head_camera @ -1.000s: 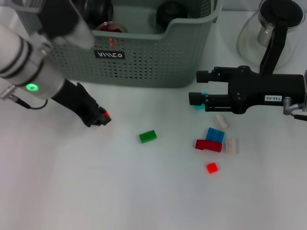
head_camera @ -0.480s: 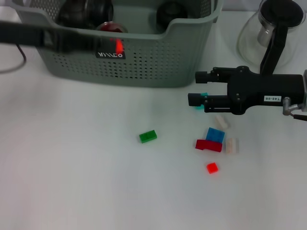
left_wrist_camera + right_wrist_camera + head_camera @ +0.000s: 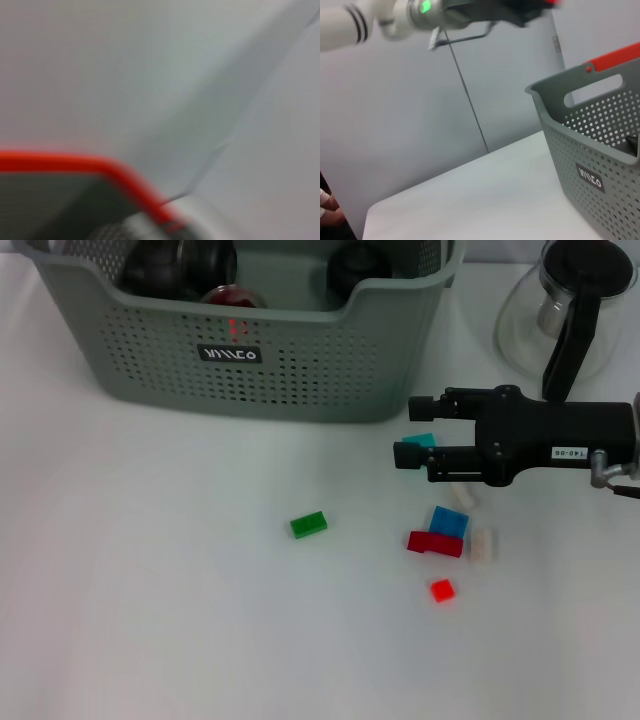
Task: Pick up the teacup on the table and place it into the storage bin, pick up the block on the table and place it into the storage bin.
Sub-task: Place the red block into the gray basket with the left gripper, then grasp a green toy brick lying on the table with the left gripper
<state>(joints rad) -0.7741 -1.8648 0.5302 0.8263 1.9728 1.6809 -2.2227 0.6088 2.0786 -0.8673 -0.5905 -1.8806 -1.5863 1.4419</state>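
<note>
The large grey-green plastic storage bin (image 3: 260,350) with perforated walls, a dipped front rim and a small black label stands at the far side of the white table (image 3: 150,590). Inside it, dark round things lie near the back wall; I cannot tell if one of them is the teacup.

The small plastic blocks lie in front of the bin, toward the right. A teal block (image 3: 419,441) shows between the two black fingers of the right gripper (image 3: 412,429), which comes in from the right edge, its fingers spread apart and holding nothing. The fingers are above the teal block and do not touch it. Just under the gripper body a pale beige block (image 3: 460,494) shows partly. Nearer to the robot are a blue block (image 3: 449,521) touching a dark red block (image 3: 434,543), another beige block (image 3: 483,544) just beside them, and a small bright red cube (image 3: 442,590). A green block (image 3: 308,524) lies alone, well apart to the left.

A glass teapot with black handle (image 3: 565,315) stands behind the right arm.

The left gripper (image 3: 520,10) appears only in the right wrist view, raised high above the table; its fingers cannot be judged there.
</note>
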